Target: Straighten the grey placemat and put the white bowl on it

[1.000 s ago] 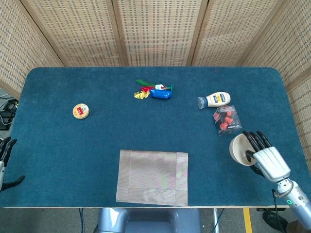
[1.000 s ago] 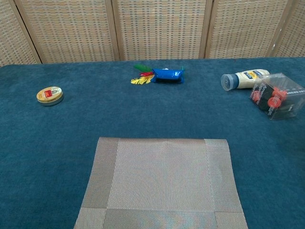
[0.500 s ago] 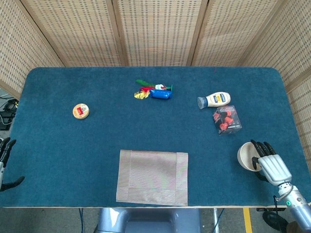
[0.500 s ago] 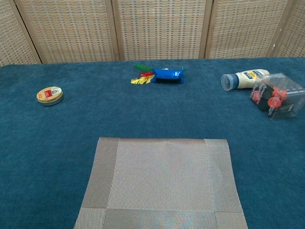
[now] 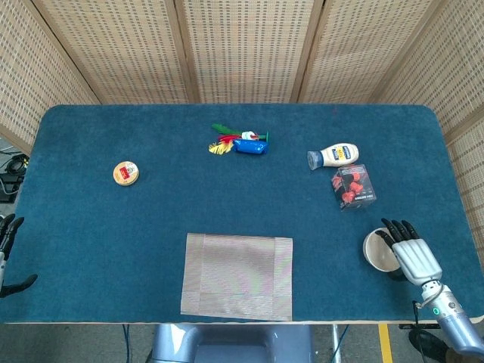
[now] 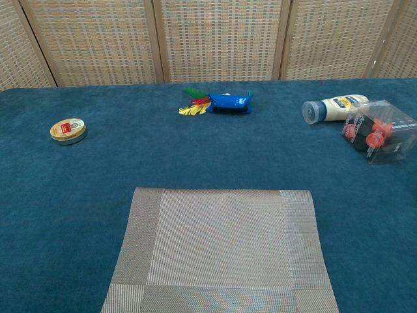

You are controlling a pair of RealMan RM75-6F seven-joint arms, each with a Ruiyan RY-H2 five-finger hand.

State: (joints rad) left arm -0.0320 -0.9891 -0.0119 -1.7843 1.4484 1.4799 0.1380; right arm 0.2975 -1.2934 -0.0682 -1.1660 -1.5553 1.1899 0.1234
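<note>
At the table's left edge the left hand [image 5: 7,238] shows only partly; it holds nothing. A round tin [image 5: 125,173] and toy [image 5: 240,143] lie beyond the grey placemat [image 5: 237,276]. Past the bottle [image 5: 333,156] and clear box [image 5: 352,186], the right hand [image 5: 408,254] lets go of the white bowl [image 5: 377,249] near the table's right front corner.

Looking woven and matt: grey placemat [image 5: 237,276]. Covering table [image 5: 151,219]: napped blue cloth. Showing glossy plastic beyond placemat: bottle [image 5: 333,156], clear box [image 5: 353,186].
</note>
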